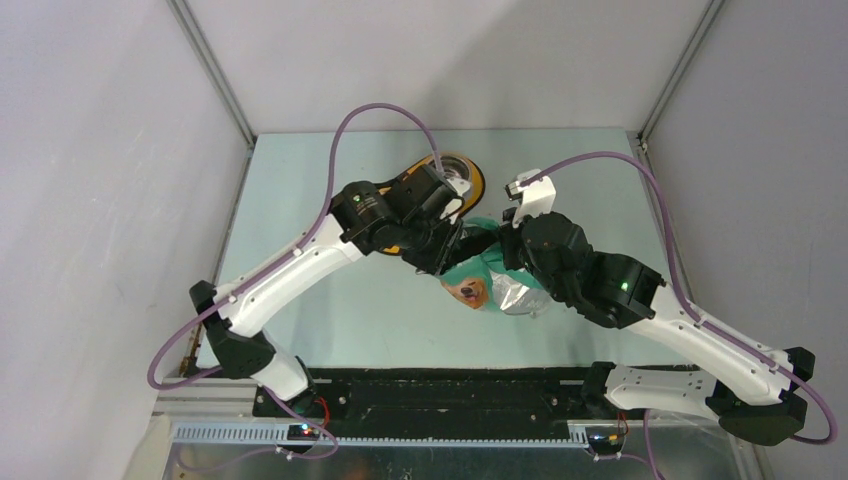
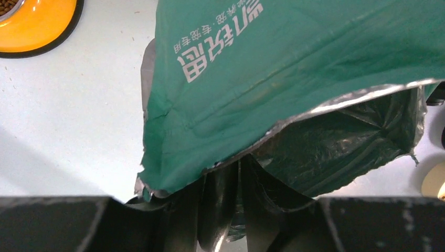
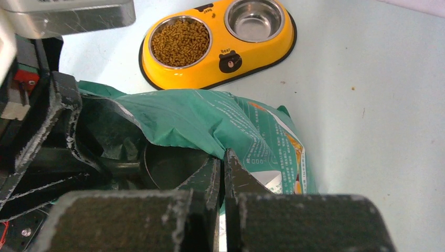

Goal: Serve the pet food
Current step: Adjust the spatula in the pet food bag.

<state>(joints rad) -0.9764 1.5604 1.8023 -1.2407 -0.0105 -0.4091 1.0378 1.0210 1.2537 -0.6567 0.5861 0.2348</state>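
The pet food (image 3: 180, 42) is brown kibble filling the left steel bowl of a yellow double feeder (image 3: 246, 55); the other bowl (image 3: 254, 19) is bare. A teal foil-lined bag (image 3: 210, 118) lies in front of the feeder with its mouth held up. My right gripper (image 3: 222, 157) is shut on the bag's top edge. My left gripper (image 2: 240, 163) reaches into the bag's mouth (image 2: 341, 136), its fingers close together. A dark round scoop (image 3: 168, 165) sits inside the bag beside them. Whether the left fingers hold its handle is hidden.
In the top view the feeder (image 1: 470, 178) sits at the back, partly under the left arm, with the bag (image 1: 485, 285) mid-table between both wrists. Grey walls enclose the table on three sides. A few stray crumbs (image 3: 283, 82) dot the table near the feeder.
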